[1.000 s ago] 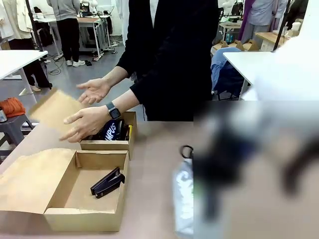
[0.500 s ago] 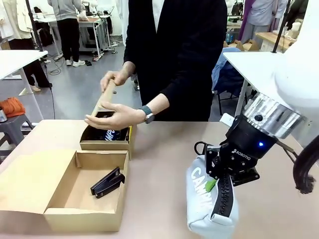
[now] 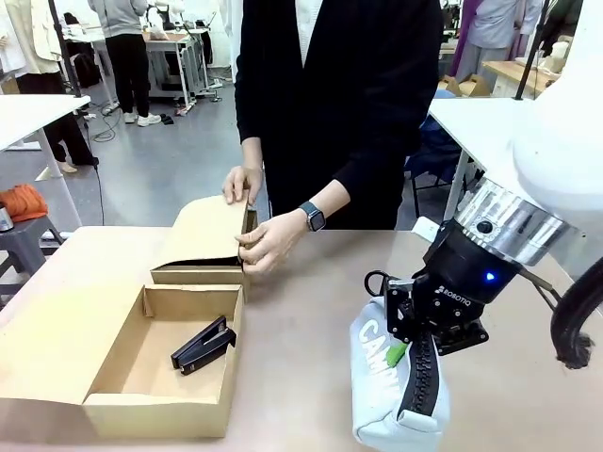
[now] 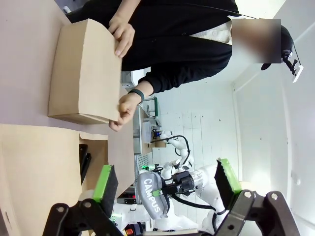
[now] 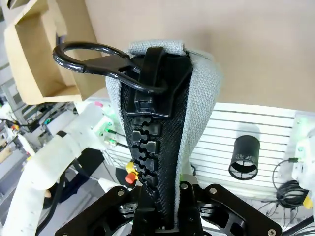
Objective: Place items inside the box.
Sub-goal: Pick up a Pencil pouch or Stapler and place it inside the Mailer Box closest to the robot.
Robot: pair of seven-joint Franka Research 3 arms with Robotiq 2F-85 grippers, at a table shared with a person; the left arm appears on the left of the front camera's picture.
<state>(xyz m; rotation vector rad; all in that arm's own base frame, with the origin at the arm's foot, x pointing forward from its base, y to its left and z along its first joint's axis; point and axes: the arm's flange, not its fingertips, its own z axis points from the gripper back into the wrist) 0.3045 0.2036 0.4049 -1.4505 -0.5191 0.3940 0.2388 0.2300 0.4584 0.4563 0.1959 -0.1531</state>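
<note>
Across the tan worktop (image 3: 311, 301) the person has just folded the small cardboard carton (image 3: 203, 231) shut. My right hand (image 3: 410, 358) keeps pinching the grey "CAMPUS" zip pouch (image 3: 377, 363) under it, so that belongs in the open brown cardboard box (image 3: 155, 414) to its left. My left hand (image 4: 166, 179) is spread.

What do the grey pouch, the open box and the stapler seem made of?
Grey pouch: woven fabric, matte, its weave visible up close; chunky black zip, likely plastic. Open box: plain brown cardboard, dull, with creased folds. Stapler: black, faint sheen, plastic or painted metal; unclear which.
</note>
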